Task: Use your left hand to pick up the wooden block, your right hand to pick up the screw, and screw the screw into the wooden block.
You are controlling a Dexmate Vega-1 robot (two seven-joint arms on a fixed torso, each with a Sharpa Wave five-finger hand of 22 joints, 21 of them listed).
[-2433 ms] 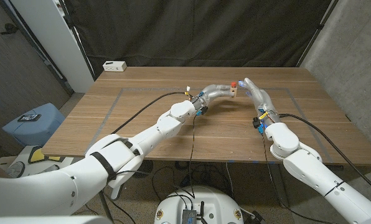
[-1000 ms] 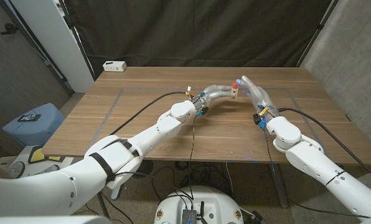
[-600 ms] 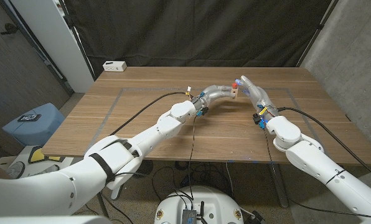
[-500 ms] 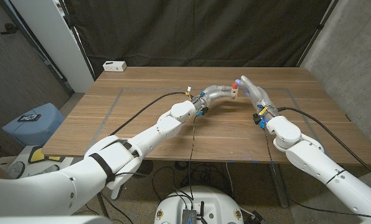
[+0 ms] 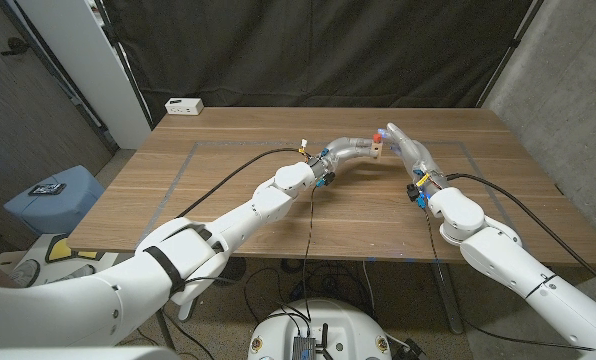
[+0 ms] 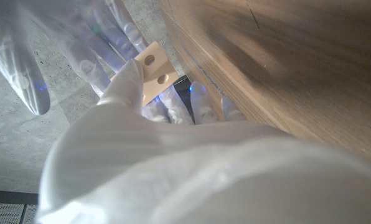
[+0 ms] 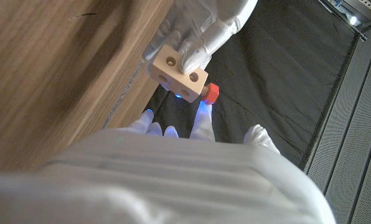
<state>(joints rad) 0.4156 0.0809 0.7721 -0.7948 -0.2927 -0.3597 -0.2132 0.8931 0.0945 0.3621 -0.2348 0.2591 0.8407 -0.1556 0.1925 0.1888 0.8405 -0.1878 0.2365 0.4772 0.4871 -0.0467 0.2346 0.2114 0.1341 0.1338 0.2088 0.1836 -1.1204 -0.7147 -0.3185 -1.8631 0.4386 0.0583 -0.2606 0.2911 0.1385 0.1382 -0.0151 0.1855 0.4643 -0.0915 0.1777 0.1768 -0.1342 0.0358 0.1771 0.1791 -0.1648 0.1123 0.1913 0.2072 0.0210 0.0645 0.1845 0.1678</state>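
left hand grips pale wooden block with 2 round holes | right hand open beside red-headed screw in block | grained wooden worktop

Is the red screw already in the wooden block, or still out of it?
In. The red screw sticks out of one end of the wooden block; how deep it sits, cannot tell.

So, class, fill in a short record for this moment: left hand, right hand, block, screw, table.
left hand: left hand grips the wooden block above the table
right hand: right hand has its fingers at the screw
block: held clear of the table, holes visible on its face
screw: red head, at one end of the block
table: wooden table, white box at its far left corner
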